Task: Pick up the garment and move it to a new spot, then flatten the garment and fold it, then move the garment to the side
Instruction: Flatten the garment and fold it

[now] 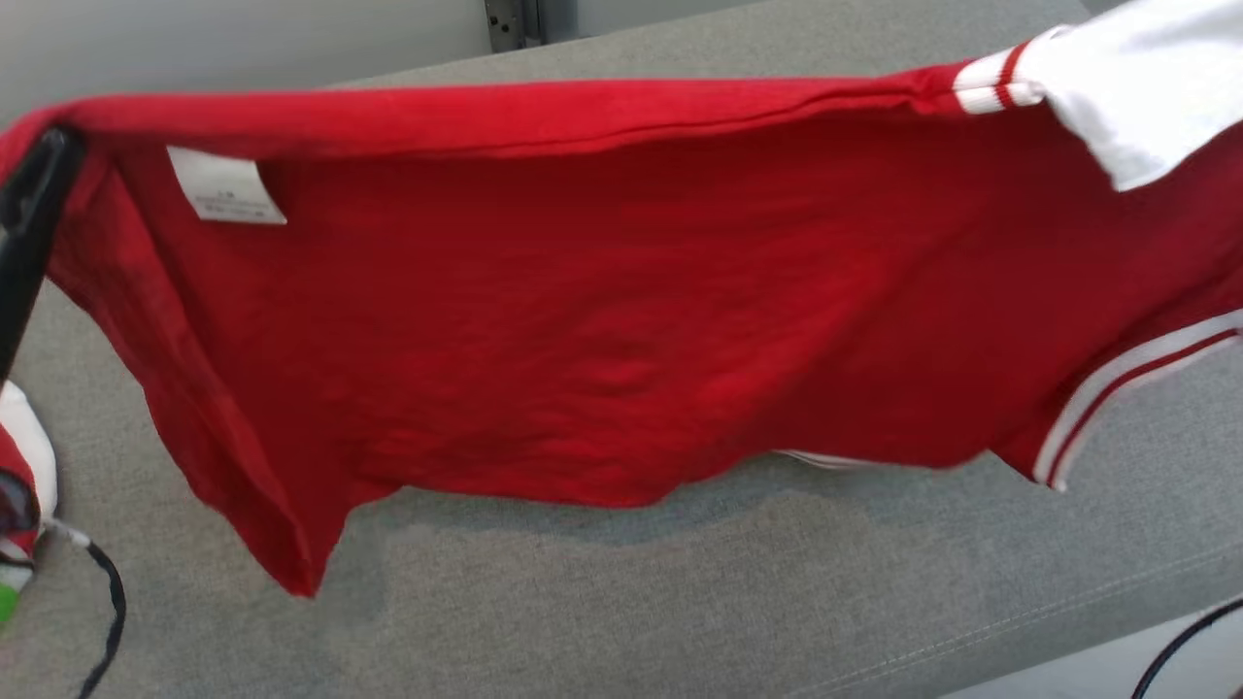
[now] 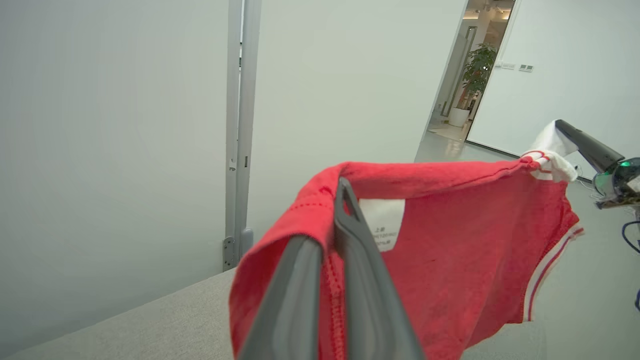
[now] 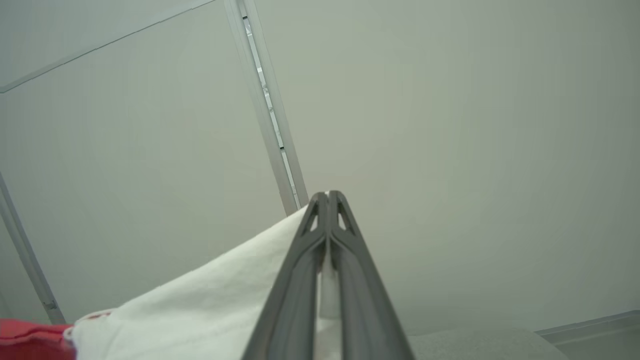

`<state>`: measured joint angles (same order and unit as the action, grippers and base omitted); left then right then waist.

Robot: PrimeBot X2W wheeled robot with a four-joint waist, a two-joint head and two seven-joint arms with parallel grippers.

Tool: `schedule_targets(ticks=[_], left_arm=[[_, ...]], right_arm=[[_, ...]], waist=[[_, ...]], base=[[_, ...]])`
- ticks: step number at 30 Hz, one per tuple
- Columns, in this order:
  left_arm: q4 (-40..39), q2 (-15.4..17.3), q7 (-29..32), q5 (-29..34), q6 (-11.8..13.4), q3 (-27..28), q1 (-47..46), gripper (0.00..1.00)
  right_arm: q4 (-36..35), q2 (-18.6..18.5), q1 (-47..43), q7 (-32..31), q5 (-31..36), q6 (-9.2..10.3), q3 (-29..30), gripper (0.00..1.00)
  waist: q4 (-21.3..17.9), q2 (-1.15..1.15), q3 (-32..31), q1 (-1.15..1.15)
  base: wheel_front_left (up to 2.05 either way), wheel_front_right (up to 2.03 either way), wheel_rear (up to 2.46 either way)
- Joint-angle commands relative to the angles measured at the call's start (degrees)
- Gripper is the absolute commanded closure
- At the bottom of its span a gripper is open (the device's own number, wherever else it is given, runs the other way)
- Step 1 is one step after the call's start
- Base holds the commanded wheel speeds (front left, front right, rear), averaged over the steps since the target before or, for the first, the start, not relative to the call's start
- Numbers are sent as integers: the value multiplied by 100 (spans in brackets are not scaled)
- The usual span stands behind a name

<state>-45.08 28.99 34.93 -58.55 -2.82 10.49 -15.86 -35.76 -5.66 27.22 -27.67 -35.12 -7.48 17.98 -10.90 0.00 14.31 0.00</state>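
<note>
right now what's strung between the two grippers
The shirt, hanging stretched from the left gripper to the right gripper; the left wrist view shows it.

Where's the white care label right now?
Head view, upper left: the care label hangs inside the red garment just below its raised top edge, close to the left gripper clamping that corner.

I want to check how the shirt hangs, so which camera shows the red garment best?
The head view: the red garment hangs spread wide over the grey surface. The left wrist view sees it end-on; the right wrist view catches its white part.
</note>
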Motion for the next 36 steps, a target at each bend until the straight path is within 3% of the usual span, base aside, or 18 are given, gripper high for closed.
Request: schedule_targets(ticks=[1, 6, 10, 15, 21, 24, 27, 36], left_arm=[[171, 157, 115, -65, 61, -63, -419, 100], [1202, 397, 445, 37, 111, -639, -2015, 100], [2613, 103, 402, 258, 209, -1205, -3533, 100], [4594, -260, -548, 1115, -6, -1564, -5354, 100], [6406, -324, -2255, 2145, -307, -1857, -6736, 100], [7006, -268, -2761, 2164, -426, -2059, -6779, 100], [7506, -188, -3166, 2126, -465, -2441, -6213, 100], [7791, -78, -4159, 1113, -471, -3423, -3333, 100]], right_arm=[[107, 21, 385, -141, 49, -2, -11, 100], [984, 126, 1839, -332, 516, -2, -252, 100], [2343, 252, 3165, 138, 1047, -2, -543, 100], [4179, 268, 4863, 1458, 1214, -2, -880, 100], [5777, 264, 6279, 2898, 1076, -2, -1286, 100], [6231, 268, 6236, 3217, 920, -2, -1587, 100], [6451, 262, 5619, 3488, 744, -2, -1886, 100], [5987, 262, 2185, 4122, 521, -2, -2428, 100]], waist=[[-70, 0, 426, 0], [-35, 0, 1055, 0], [27, 0, 1557, 0], [100, 0, 1908, 0], [75, 0, 2079, 0], [55, 0, 2110, 0], [52, 0, 2057, 0], [55, 0, 1595, 0]], base=[[0, 0, 0], [0, 0, 0], [0, 0, 0], [0, 0, 0], [0, 0, 0], [0, 0, 0], [0, 0, 0], [0, 0, 0]])
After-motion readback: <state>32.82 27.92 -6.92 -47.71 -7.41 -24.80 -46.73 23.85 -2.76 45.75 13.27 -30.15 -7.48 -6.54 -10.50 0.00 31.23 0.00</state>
